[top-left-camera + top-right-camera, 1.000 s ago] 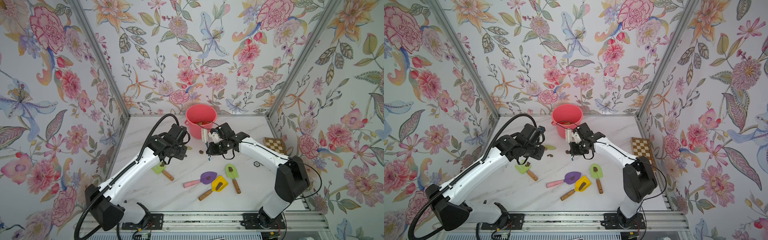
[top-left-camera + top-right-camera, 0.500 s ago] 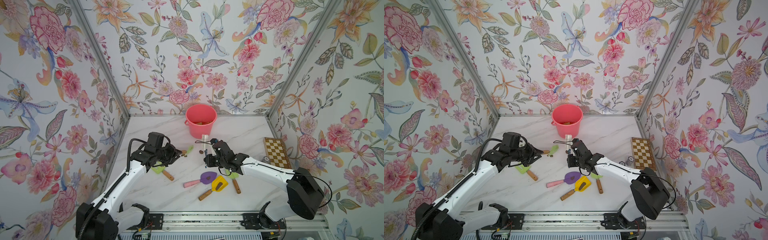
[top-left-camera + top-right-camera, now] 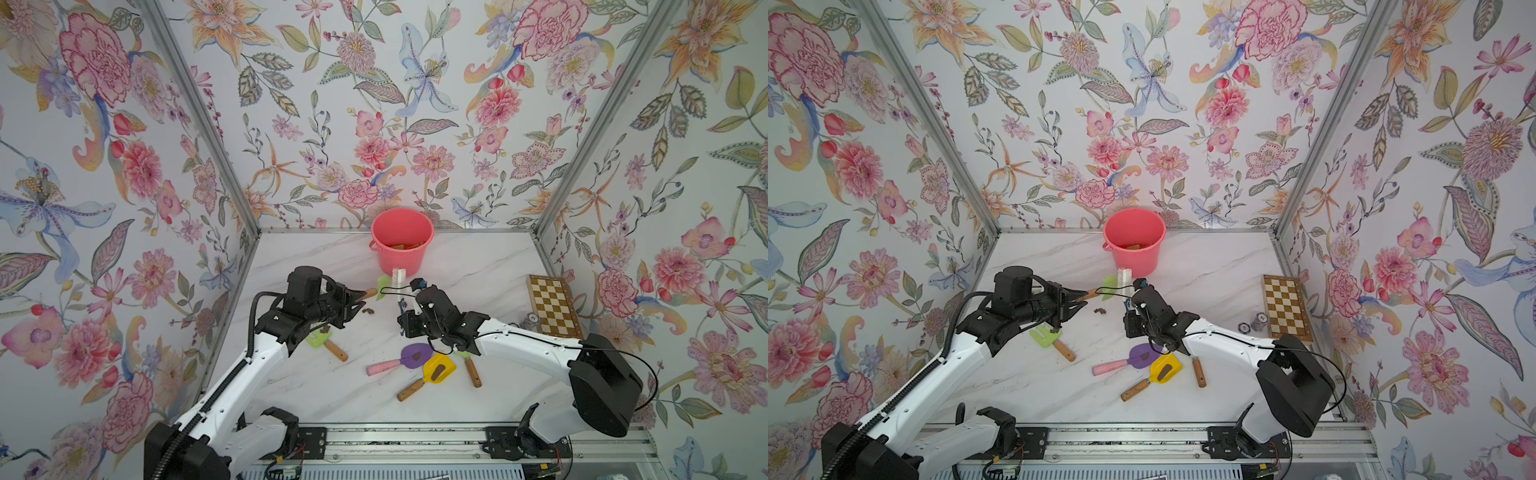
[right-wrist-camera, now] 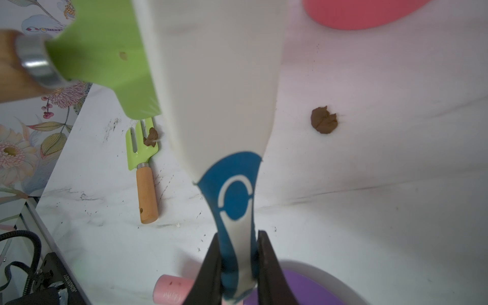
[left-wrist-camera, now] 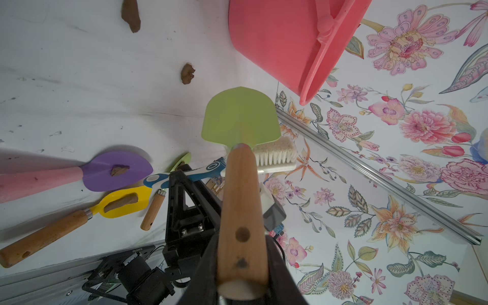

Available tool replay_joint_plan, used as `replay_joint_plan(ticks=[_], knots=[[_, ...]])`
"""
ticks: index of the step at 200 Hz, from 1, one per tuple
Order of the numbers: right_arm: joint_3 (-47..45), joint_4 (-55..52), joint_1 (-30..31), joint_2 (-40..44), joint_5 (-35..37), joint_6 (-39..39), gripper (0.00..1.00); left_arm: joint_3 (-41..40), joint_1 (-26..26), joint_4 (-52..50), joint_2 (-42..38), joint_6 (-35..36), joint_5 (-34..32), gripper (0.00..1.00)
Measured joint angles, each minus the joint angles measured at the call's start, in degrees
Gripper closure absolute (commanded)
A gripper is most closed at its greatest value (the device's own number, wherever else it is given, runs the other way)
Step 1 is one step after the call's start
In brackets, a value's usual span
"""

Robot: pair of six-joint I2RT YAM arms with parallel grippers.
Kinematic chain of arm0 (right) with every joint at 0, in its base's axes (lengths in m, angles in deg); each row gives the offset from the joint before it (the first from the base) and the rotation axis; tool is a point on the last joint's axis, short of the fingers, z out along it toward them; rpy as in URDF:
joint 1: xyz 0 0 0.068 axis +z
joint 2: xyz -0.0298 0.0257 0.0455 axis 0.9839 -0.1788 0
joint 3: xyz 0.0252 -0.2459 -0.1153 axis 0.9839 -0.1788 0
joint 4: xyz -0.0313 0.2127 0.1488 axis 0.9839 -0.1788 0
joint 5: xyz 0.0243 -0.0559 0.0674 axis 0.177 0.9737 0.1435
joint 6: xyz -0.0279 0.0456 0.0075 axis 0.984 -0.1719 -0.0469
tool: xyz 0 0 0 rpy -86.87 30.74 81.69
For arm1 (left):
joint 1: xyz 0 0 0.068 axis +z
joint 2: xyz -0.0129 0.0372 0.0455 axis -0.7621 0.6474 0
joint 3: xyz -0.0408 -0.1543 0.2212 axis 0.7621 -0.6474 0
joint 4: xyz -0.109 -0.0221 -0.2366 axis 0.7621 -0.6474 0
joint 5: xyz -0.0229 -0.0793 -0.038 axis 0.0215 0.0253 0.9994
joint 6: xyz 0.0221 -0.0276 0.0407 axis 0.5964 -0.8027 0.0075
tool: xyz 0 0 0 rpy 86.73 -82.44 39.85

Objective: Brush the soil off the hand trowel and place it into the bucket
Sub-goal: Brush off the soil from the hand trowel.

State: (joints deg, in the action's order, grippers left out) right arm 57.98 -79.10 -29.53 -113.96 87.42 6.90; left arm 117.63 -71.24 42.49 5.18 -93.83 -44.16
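Both arms have dropped to just in front of the bucket (image 3: 400, 262). The left claw (image 3: 360, 296) is clamped on the trowel (image 3: 381, 286), the right claw (image 3: 403, 308) on the brush (image 3: 399, 278), and the bristles meet the blade, so brushing looks underway.

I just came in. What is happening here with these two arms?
The left pincer is shut on the wooden handle of a green trowel, holding it above the table in front of the bucket. The right pincer grips a brush, whose bristles are at the trowel's blade. Soil lumps lie on the table below. A purple trowel and a yellow trowel with soil on them lie nearby.
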Motion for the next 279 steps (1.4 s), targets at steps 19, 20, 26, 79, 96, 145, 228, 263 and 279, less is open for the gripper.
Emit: replay_joint_plan(ticks=[19, 20, 26, 79, 96, 145, 228, 263, 279], knots=[[2.25, 0.31, 0.33, -3.13, -0.20, 1.16, 1.00, 0.00, 0.00, 1.07, -0.20, -0.90, 0.02, 1.00], [2.32, 0.31, 0.33, -3.23, -0.26, 1.18, 1.00, 0.00, 0.00, 1.09, -0.20, -0.92, 0.02, 1.00], [3.02, 0.46, 0.22, -4.28, -0.44, 1.36, 1.00, 0.00, 0.00, 1.29, -0.28, -1.01, 0.02, 1.00], [4.31, 2.36, -6.67, -10.54, -4.55, 1.49, 1.00, 0.00, -0.02, 4.37, -0.42, -1.92, 2.01, 1.00], [3.63, 2.27, -9.66, -10.14, -5.53, 1.46, 1.00, 0.00, -0.02, 5.05, -0.42, -1.92, 2.82, 1.00], [2.78, -0.31, -9.42, -0.92, -5.27, 1.73, 1.00, -1.40, -0.02, 8.96, 0.02, -2.43, 3.06, 1.00], [5.44, 1.88, -5.64, -9.53, -8.46, 1.90, 1.00, 0.24, -0.07, 10.25, 2.36, -2.32, 4.68, 1.00], [5.44, 2.93, -12.00, -14.99, -11.72, 1.95, 1.00, 1.77, -0.07, 11.15, 1.14, -1.92, 5.77, 1.00], [5.40, 2.91, -14.29, -15.76, -12.31, 1.95, 1.00, 1.77, -0.07, 11.89, 0.42, -1.95, 5.77, 1.00]])
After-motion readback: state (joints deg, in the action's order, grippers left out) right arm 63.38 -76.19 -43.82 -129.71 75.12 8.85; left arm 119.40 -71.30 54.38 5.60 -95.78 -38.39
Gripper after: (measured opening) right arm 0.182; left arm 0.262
